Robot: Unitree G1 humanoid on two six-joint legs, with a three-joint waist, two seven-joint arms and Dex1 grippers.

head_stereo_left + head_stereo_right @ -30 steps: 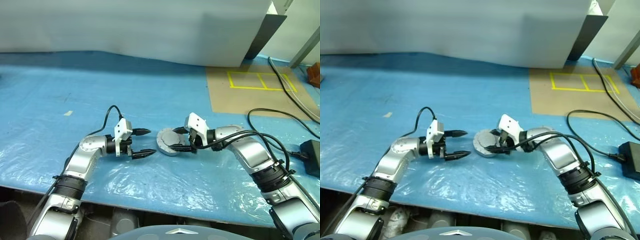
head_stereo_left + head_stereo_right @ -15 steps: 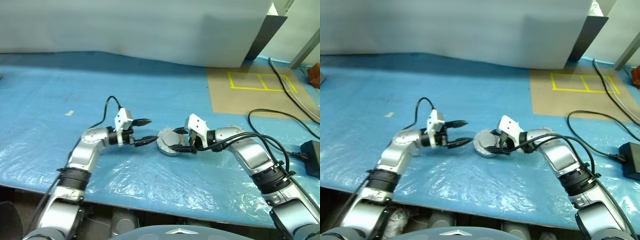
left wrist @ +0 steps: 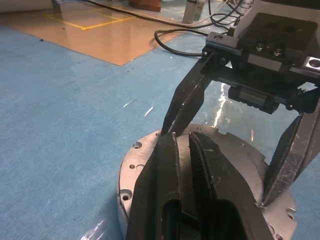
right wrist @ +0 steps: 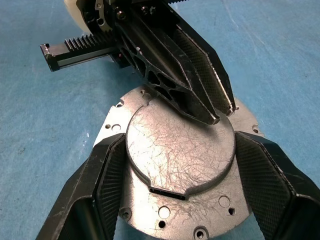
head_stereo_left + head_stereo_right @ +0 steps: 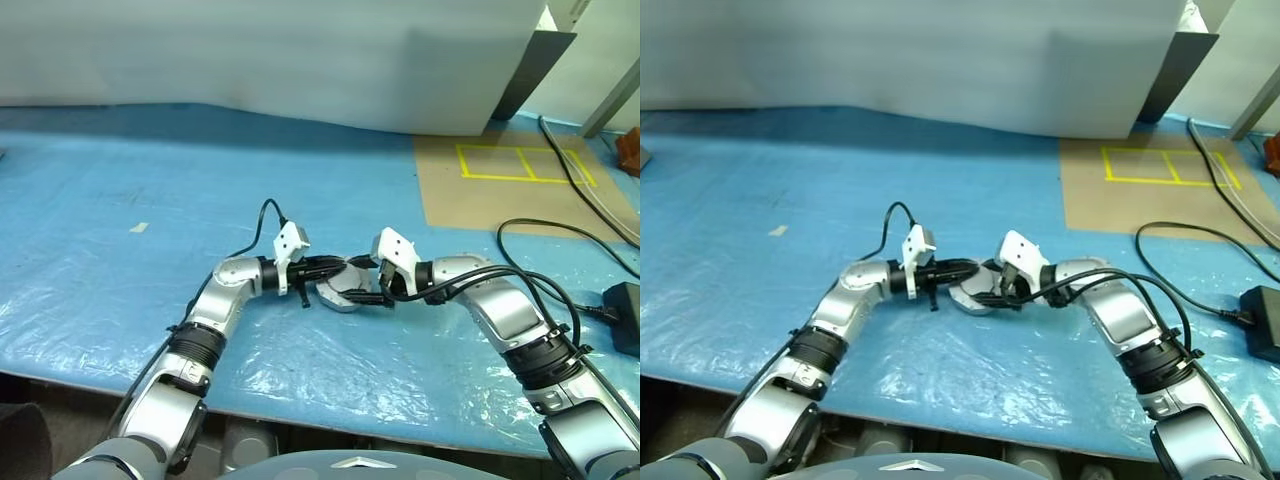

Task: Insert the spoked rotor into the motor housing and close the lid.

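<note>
A: Where are my grippers?
B: My right gripper (image 4: 170, 165) straddles the lid (image 4: 180, 150), a finger (image 4: 107, 180) on each side of its rim. My left gripper (image 3: 182, 140), fingers pressed nearly together, hovers over the smooth top.
A: And the lid?
B: On the blue sheet (image 5: 150, 200).

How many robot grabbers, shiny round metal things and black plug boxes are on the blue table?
Robot grippers: 2, the left gripper and the right gripper
Silver round disc: 1
Black power box: 1
Total: 4
</note>
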